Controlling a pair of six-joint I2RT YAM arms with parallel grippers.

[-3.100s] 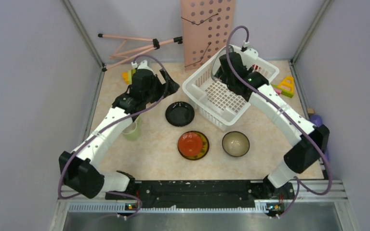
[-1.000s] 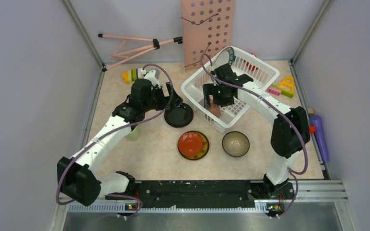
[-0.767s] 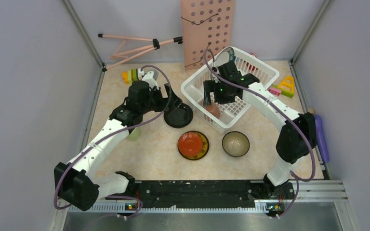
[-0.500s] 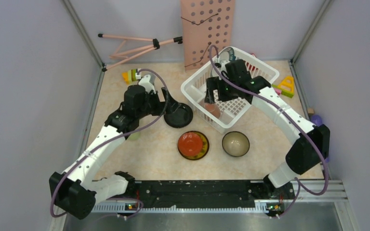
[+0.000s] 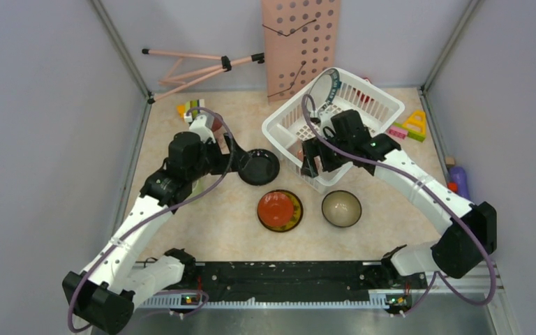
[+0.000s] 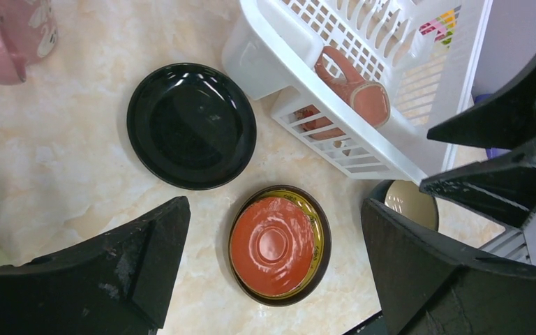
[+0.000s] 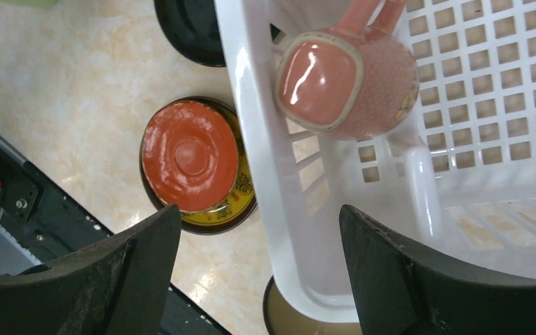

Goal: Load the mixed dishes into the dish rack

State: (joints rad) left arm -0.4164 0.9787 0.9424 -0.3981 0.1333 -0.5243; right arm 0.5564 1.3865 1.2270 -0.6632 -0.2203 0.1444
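The left gripper [image 6: 272, 216] was found wide open and empty, with the black plate [image 6: 191, 125] lying flat just beyond its fingertips. The right gripper [image 7: 258, 216], likewise open and empty, hung over the rack [image 7: 244, 105], where a cup [image 7: 345, 66] stood upside down beneath it. It was judged that the plate's near rim should be pinched steeply.

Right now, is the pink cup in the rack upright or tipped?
Neither: the cup stands upside down on the grid floor of the rack.
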